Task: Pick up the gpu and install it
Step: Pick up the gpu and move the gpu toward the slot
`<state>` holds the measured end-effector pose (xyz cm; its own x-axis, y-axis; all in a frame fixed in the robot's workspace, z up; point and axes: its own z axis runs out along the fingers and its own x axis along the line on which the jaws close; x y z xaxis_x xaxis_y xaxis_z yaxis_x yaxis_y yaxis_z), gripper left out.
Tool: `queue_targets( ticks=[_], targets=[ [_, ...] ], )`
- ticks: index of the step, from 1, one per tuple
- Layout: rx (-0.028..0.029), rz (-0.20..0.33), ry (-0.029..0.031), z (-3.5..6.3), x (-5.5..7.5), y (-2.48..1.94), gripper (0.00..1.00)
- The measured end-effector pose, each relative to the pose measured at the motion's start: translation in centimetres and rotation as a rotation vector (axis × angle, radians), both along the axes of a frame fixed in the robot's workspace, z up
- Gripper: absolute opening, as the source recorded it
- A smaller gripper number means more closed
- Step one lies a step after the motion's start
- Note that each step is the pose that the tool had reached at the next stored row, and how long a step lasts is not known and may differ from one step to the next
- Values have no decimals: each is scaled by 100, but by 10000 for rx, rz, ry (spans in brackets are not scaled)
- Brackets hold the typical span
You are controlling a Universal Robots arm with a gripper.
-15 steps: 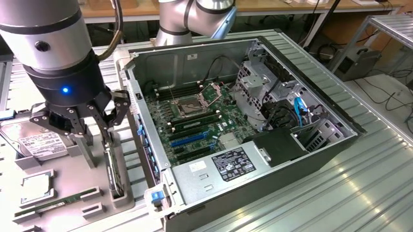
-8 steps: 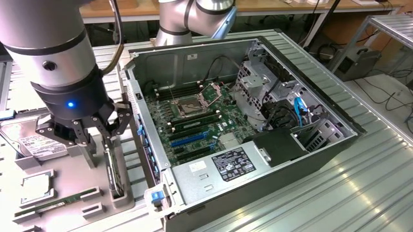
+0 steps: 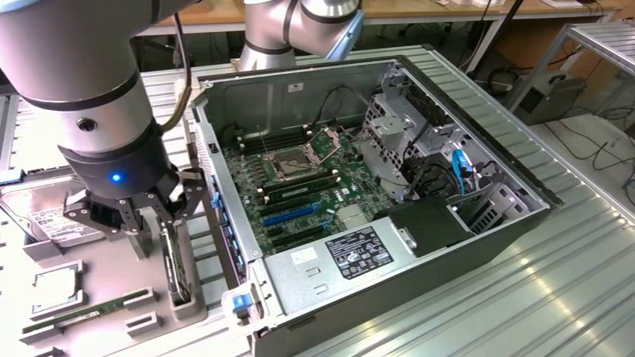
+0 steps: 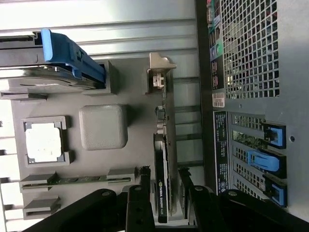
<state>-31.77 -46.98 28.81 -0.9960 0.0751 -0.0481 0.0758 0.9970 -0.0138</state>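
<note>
From the wrist, the gripper (image 4: 164, 174) has its jaws apart, straddling an upright black graphics card (image 4: 161, 150) with a silver bracket (image 4: 159, 67), standing in a grey tray (image 4: 137, 96). The exterior view adds the open computer case (image 3: 268, 93) alongside.

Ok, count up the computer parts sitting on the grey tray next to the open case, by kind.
gpu: 1
hard drive: 1
CPU: 1
memory stick: 1
Total: 4
</note>
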Motion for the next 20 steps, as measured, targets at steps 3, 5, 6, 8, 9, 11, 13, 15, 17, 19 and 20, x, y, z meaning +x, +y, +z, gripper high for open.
queue_targets(
  ticks=[3, 5, 6, 8, 9, 11, 13, 15, 17, 19, 20],
  targets=[
    [0, 3, -16, -52, 1, 0, 36],
    [0, 4, -29, -85, 0, 0, 36],
    [0, 6, -35, -101, 0, 0, 36],
    [-1, 12, -49, -131, 0, 0, 36],
    [0, 20, -67, -162, 0, 0, 36],
    [0, 29, -83, -192, 0, 0, 36],
    [0, 36, -93, -228, 0, 0, 36],
    [0, 39, -96, -265, 0, 0, 36],
    [5, 39, -98, -301, 0, 0, 36],
    [24, 37, -97, -326, -1, 0, 36],
    [47, 38, -97, -334, -1, 0, 36]
  ],
)
